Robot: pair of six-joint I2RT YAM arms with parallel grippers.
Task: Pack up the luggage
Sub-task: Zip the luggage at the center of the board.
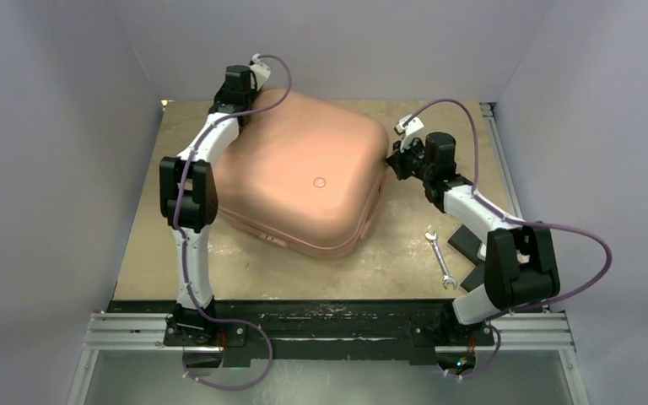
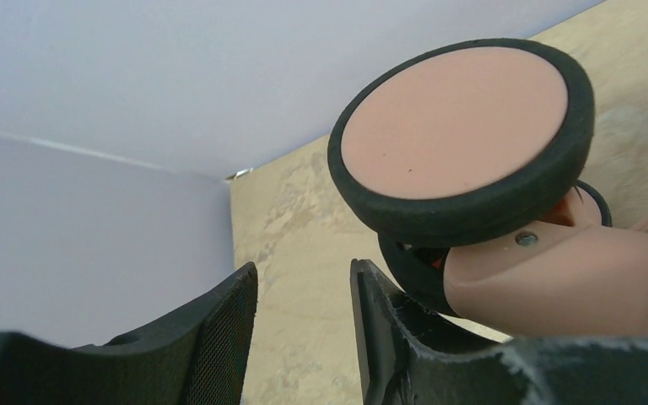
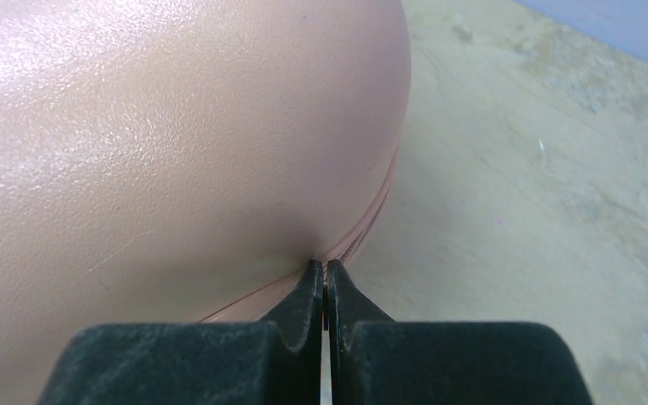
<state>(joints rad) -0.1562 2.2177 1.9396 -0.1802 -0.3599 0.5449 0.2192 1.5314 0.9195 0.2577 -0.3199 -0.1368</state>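
Observation:
The salmon-pink luggage [image 1: 304,177] lies closed and flat on the table, its shell filling the left half of the right wrist view [image 3: 177,126]. My right gripper [image 1: 393,160] [image 3: 325,268] is at the luggage's right edge, its tips on the zip seam [image 3: 371,219], shut. My left gripper [image 1: 238,108] [image 2: 304,274] is at the far left corner, open with only table between its fingers. One of the luggage's dark-rimmed wheels [image 2: 464,126] sits just right of that gripper's right finger [image 2: 380,321].
A silver wrench [image 1: 440,257] lies on the table right of the luggage. Flat black pads [image 1: 466,243] sit beside the right arm. Grey walls enclose the table on the left, back and right, and a metal rail [image 1: 329,333] runs along the near edge.

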